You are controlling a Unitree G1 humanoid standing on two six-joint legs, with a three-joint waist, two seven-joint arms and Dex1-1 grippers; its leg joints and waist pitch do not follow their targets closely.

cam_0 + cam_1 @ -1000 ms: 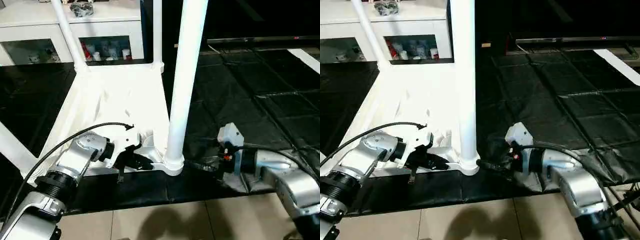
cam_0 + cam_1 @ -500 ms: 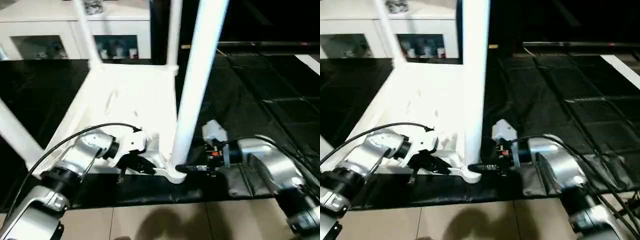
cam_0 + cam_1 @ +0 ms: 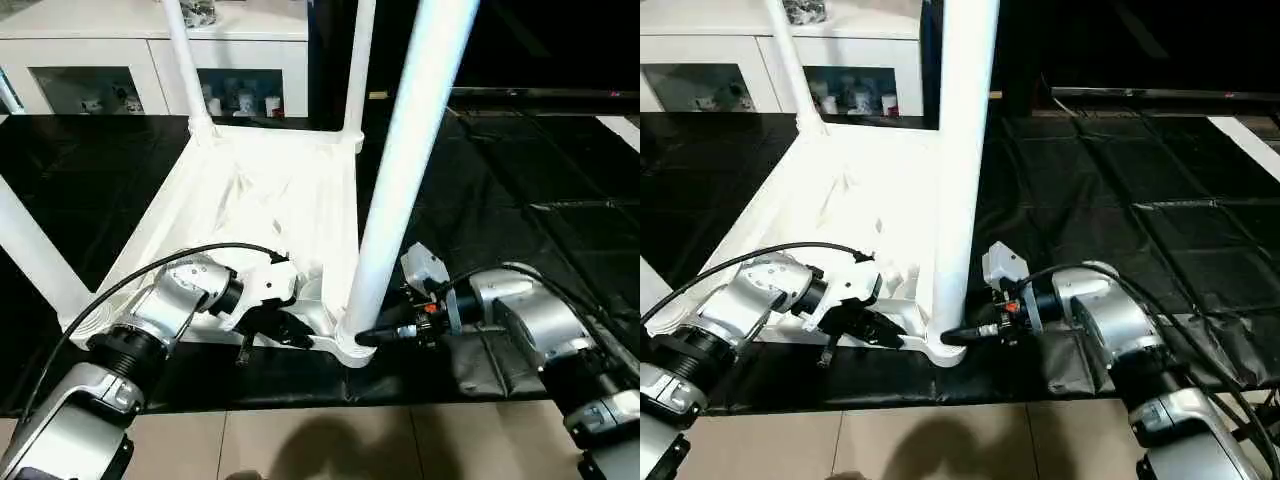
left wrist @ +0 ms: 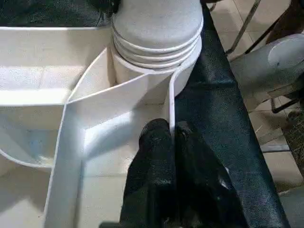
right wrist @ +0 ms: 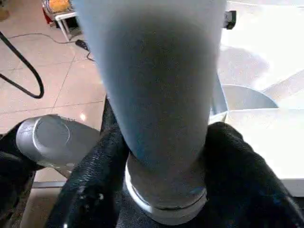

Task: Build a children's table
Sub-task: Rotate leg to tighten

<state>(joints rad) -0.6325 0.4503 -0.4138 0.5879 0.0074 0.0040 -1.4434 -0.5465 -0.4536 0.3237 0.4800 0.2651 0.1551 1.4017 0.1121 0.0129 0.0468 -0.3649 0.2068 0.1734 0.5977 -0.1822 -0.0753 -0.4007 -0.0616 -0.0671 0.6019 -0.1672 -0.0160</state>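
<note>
No readable text, labels, brand names, numbers or signs appear on anything in these views.

Overall light: bright light from above is falling on my work area, while the black mat [image 3: 520,190] is staying dark.
Glare: the tabletop [image 3: 270,190] is washing out to plain white, its ribs barely showing.
Shadows: my head and shoulders are casting a soft shadow on the tiled floor [image 3: 330,445].
Blur: in my right wrist view the near leg [image 5: 156,95] is looking soft and greyish.
Sharpness: my left wrist view is showing crisp socket rings [image 4: 156,45].
</note>
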